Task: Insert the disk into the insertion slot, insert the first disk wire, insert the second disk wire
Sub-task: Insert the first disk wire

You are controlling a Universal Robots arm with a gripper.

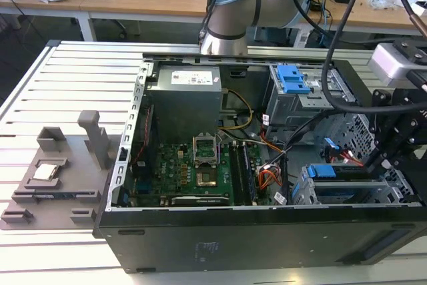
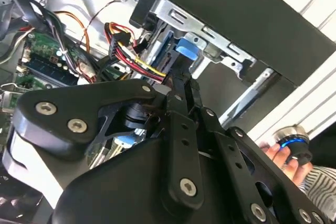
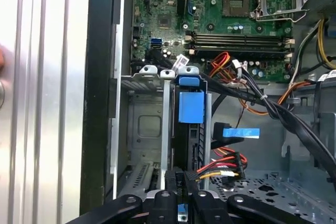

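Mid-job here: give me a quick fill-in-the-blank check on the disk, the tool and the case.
The disk stands in the slot, framed in ___ plastic. Beside the tool run red, black and ___ wires. The grey tray lies at the exterior view's ___ of the computer case. Missing: blue; yellow; left.

Exterior view: raised, off the near side of the computer case [image 1: 200, 245], facing down and across toward the arm [image 1: 230, 11]. Both wrist views: close, facing the insertion slot [image 3: 142, 129] and motherboard [image 3: 220, 30], shared with exterior.
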